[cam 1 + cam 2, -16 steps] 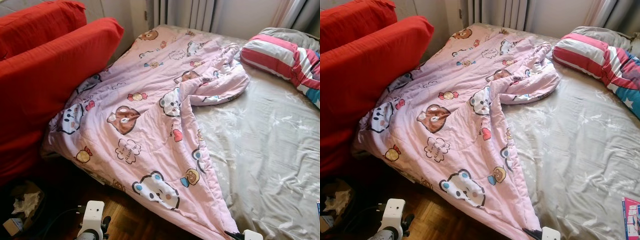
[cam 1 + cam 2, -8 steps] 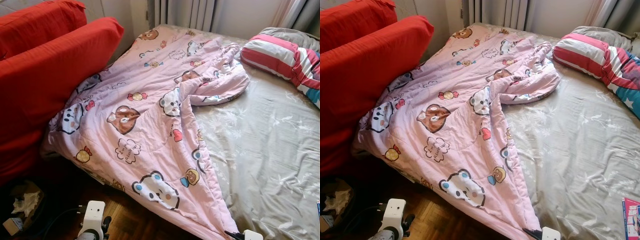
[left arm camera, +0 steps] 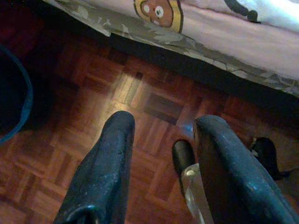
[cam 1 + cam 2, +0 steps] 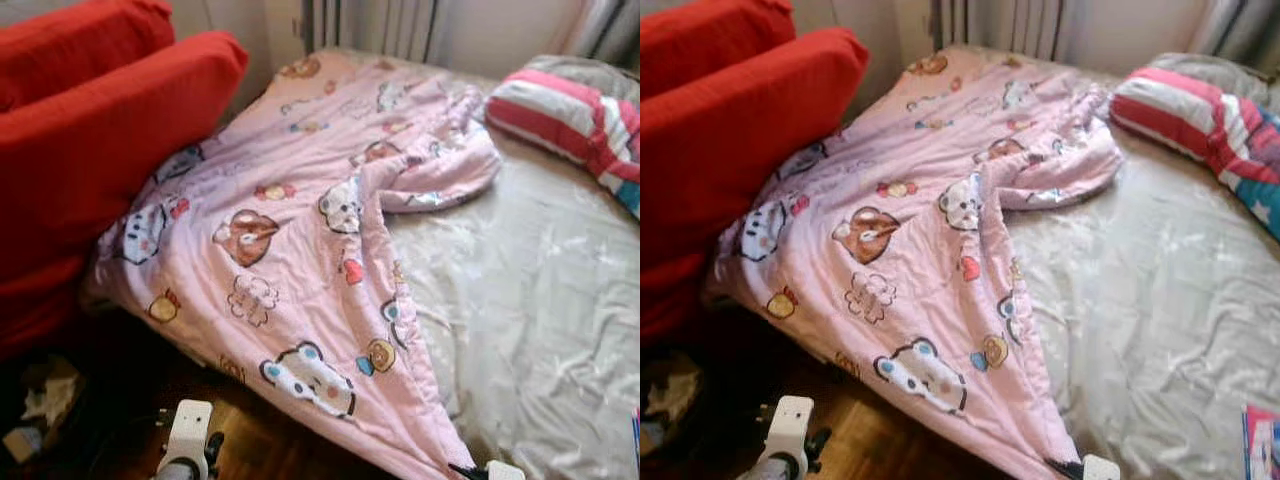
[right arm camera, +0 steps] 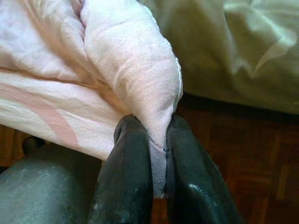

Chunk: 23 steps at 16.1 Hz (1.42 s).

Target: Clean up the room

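While the left gripper (image 3: 161,154) hangs with fingers parted above the parquet floor (image 3: 70,107), the pink quilt (image 4: 300,230) sprawls over the bed's left half, its near corner pinched between the right gripper (image 5: 158,154)'s closed fingers.

A quilt (image 4: 300,230) lay across the left of the bed (image 4: 540,300) — its near corner pinched in the right gripper (image 5: 158,154) — with cushions (image 4: 100,130) left, a pillow (image 4: 570,110) far right, and the left gripper (image 3: 161,140) over floor (image 3: 70,154).
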{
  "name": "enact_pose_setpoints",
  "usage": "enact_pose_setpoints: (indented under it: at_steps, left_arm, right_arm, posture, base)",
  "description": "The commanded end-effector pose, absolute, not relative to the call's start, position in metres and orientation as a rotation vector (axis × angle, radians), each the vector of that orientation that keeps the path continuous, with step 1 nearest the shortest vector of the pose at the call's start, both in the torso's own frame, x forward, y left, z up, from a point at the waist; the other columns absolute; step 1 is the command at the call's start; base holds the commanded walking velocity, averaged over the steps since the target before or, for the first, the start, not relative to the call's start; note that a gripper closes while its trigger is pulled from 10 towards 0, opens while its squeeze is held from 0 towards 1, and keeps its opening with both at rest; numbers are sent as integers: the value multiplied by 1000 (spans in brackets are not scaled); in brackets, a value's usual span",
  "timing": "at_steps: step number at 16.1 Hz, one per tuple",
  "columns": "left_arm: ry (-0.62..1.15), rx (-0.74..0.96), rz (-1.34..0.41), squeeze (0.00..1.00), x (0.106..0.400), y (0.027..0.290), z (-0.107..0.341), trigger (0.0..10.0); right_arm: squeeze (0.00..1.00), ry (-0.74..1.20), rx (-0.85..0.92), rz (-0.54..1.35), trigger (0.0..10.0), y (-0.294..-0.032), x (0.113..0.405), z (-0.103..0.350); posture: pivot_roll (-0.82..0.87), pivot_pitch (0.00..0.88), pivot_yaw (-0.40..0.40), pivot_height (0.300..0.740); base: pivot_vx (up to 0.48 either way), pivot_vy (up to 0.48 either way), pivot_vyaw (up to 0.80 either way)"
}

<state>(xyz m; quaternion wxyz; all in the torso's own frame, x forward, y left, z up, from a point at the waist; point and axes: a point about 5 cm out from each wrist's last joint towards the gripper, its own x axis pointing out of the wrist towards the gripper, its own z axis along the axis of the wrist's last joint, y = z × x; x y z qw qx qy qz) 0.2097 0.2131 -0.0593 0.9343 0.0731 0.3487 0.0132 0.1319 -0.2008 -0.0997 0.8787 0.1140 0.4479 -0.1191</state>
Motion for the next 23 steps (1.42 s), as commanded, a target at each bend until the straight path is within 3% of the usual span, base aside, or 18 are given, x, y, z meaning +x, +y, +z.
enact_pose_setpoints:
  at_steps: [1,10,15,19,20,23]
  left_arm:
    - [750,165,27,0,200,216,-65,10000]
    - [751,165,26,0,200,217,-65,10000]
    - [747,158,30,0,201,217,-64,10000]
    - [749,156,27,0,201,216,-64,10000]
    - [750,157,24,0,202,215,-64,10000]
    - [751,155,25,0,202,214,-64,10000]
  right_arm:
    - [0,962,245,-263,10000,-202,122,-103]
    - [0,954,247,-257,10000,-199,123,-103]
    - [0,1108,227,-359,10000,-203,86,-114]
    - [0,1184,194,-197,10000,-191,73,-118]
    - [0,1262,123,-1,10000,-177,66,-121]
    - [0,1278,81,80,10000,-172,67,-121]
  posture:
    - [79,152,5,740]
    - [82,152,7,740]
    - [77,153,6,740]
    - [68,154,6,740]
    - [69,152,4,740]
    - [70,150,3,740]
  base:
    - [0,-435,0]
    - [0,-410,0]
    - [0,-57,0]
    - [0,0,0]
    - [0,0,0]
    - [0,0,0]
